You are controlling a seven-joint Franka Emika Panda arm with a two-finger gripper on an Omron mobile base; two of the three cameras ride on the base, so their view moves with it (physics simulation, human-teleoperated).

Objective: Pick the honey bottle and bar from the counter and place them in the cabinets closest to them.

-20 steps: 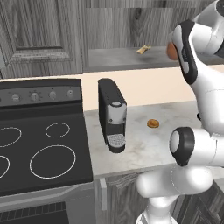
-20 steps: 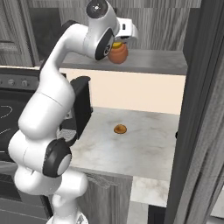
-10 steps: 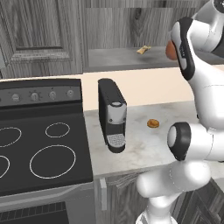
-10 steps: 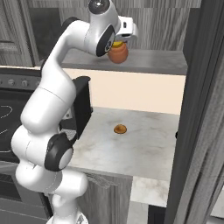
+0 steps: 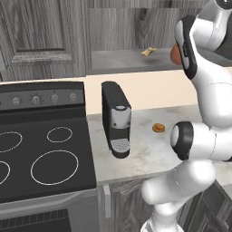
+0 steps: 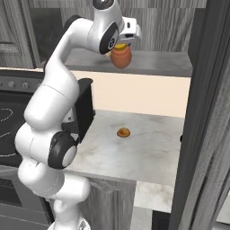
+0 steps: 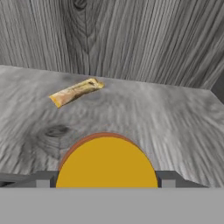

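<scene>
the end effector [image 6: 122,44] is clenched on the honey bottle [image 6: 120,57], you can see it in the right base view: the bottle hangs under the hand by its yellow cap, and in the hand view this cap sits between the two finger tips, with the orange-brown body just visible around it. the bottle is at the front edge of the cabinet shelf [image 6: 152,63]; whether it is over the shelf floor or just before the edge, and whether its base touches the floor or hangs a little above it, i cannot tell from these pictures.

so i judge you are in the placing step for the first thing: the pick is done, the release is not yet done. the next move calls for bringing the bottle a little deeper and down until its base sits flat on the shelf floor, then letting the jaws go apart and pulling the hand straight back, so that you do not tip the bottle.

in the cabinet, ahead of the end effector and to its left in the hand view, lies a small flat packet [image 7: 76,92]. it looks yellowish-tan here, so i cannot say with certainty that it is the bar; it is well apart from the bottle and should not be in your way.

far below the end effector, on the worktop [image 6: 148,143], there is a small round pastry [image 6: 123,132], and further to the side a dark coffee machine [image 5: 116,118] next to the stovetop [image 5: 41,158]. none of these belongs to the task, leave them.
</scene>
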